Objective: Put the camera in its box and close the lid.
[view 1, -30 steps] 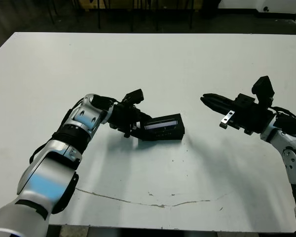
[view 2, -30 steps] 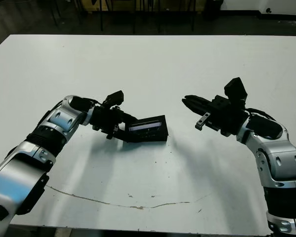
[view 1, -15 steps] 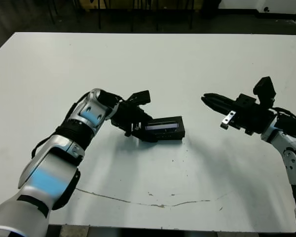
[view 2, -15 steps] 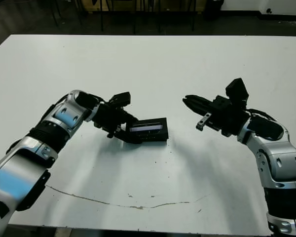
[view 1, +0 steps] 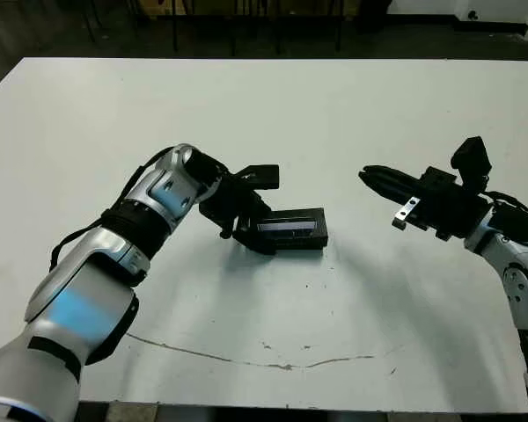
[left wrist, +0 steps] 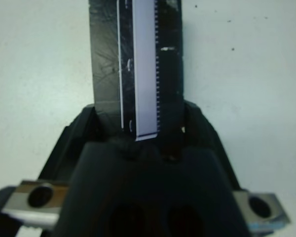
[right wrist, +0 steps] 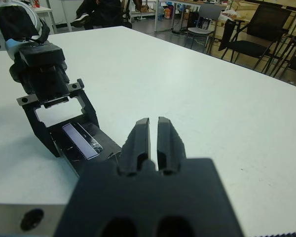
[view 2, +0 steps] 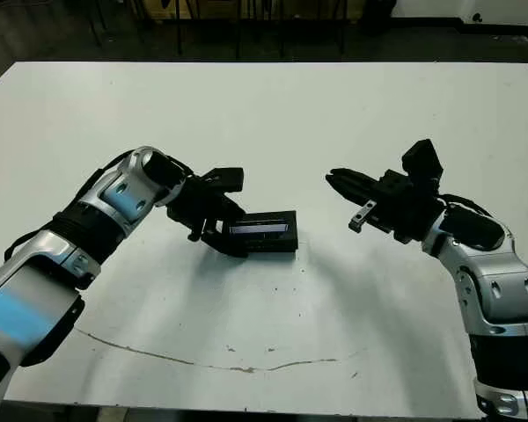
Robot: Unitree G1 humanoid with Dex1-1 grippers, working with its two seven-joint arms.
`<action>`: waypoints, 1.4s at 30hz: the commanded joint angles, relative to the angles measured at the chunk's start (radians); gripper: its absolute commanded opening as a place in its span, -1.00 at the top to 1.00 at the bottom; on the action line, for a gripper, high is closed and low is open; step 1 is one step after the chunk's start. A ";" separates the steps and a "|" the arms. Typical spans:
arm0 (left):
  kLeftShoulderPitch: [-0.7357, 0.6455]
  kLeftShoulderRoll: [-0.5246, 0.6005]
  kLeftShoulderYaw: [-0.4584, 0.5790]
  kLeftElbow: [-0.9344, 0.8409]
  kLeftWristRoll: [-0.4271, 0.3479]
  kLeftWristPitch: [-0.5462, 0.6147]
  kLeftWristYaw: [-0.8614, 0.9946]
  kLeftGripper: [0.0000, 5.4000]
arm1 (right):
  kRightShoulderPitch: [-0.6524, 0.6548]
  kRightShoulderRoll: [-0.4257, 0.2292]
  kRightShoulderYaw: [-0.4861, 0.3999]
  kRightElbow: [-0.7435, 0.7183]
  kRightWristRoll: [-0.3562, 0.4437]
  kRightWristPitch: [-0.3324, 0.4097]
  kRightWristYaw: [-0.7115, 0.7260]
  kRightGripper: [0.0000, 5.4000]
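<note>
Lid (view 1: 292,227): flat black cover with a silvery reflective strip, lying face-up near the middle of the white table (view 1: 273,114); it seems to sit flush over the box, so closure looks all but done.
Box: presumably beneath the lid; no white lining shows, so its seating cannot be confirmed.
Camera: not visible in any view; presumably inside, but cannot be told.
Left gripper (view 1: 250,236): fingers spread apart, one either side of the lid's near end; in the left wrist view they straddle its long edges, touching or just beside them, not plainly clamped.
Right gripper (view 1: 367,178): fingers (right wrist: 140,138) brought together with only a thin slit between, holding nothing, raised above the table, well apart from the lid and pointed toward it.
Handling, judged: light, rigid and shallow; the glossy strip looks slippery and scratch-prone, and shows fine scuffs in the left wrist view.
Best hold, judged: by the matte long edges or short ends, not the strip; press flat and evenly from above to seat it.
Risk, judged: a sideways nudge would likely slide the whole light case across the smooth tabletop.
</note>
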 commanded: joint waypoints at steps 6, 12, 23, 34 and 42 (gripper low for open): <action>0.073 0.032 -0.072 0.050 0.099 -0.123 0.004 -0.55 | 0.026 -0.005 0.007 0.015 -0.008 -0.006 0.009 1.00; 0.079 0.044 -0.045 0.073 0.085 -0.207 0.003 -0.91 | 0.026 -0.002 0.009 0.010 -0.008 -0.003 0.003 1.00; 0.094 0.057 0.008 0.074 0.067 -0.202 0.010 -0.99 | 0.018 -0.002 0.017 0.017 -0.007 -0.003 0.007 1.00; 0.143 0.175 0.101 0.033 0.013 -0.204 -0.048 -0.99 | 0.014 -0.005 0.020 0.016 -0.010 -0.001 0.007 1.00; 0.238 0.322 0.145 -0.127 -0.034 -0.166 -0.127 -0.99 | 0.001 0.000 0.029 0.014 -0.016 0.006 0.000 1.00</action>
